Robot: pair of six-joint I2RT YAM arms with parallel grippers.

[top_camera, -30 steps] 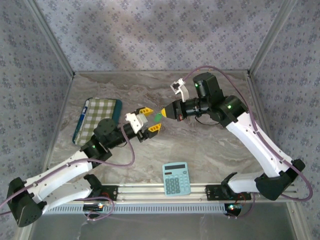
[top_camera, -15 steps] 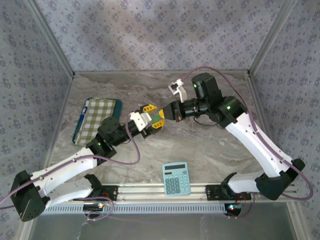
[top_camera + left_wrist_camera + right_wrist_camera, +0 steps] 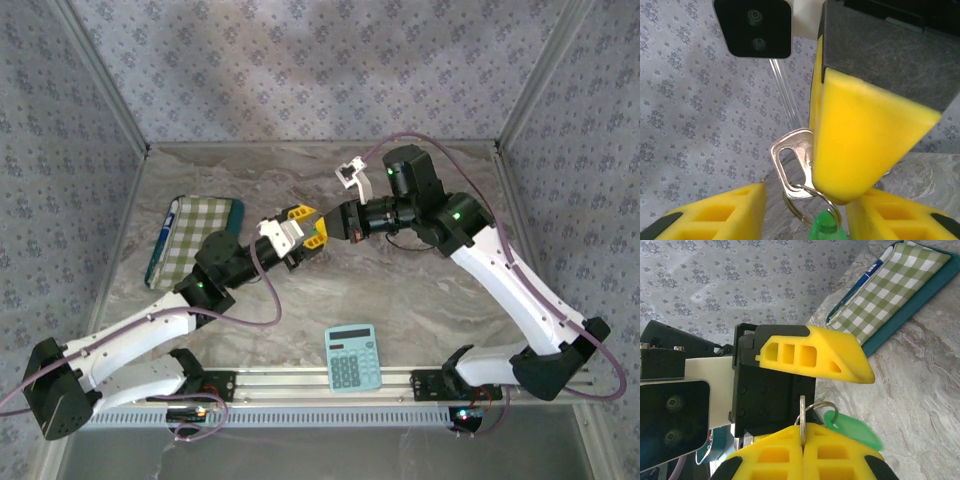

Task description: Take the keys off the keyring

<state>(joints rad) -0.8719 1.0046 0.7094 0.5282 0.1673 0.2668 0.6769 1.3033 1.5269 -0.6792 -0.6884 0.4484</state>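
Note:
My right gripper point(image 3: 802, 429) is shut on a silver key point(image 3: 802, 412), held edge-on in mid-air. From the key hang a wire keyring point(image 3: 821, 406) and a green tag point(image 3: 854, 429). In the left wrist view the same key point(image 3: 792, 157) sticks out from the right arm's yellow fingers point(image 3: 865, 145), with the keyring point(image 3: 807, 202) and green tag point(image 3: 827, 229) below it. My left gripper point(image 3: 807, 212) is open, one finger on either side of the ring and tag. From above, the left gripper point(image 3: 303, 232) and the right gripper point(image 3: 327, 227) meet tip to tip over the table's middle.
A blue calculator point(image 3: 352, 357) lies near the front edge. A green checked pouch on a teal tray with a pen point(image 3: 195, 240) sits at the left, also seen from the right wrist point(image 3: 890, 285). Patterned walls close in the marble table point(image 3: 420, 290).
My left gripper has moved right and forward, up to the right gripper's tips, so its open fingers now straddle the ring. The right arm has barely moved.

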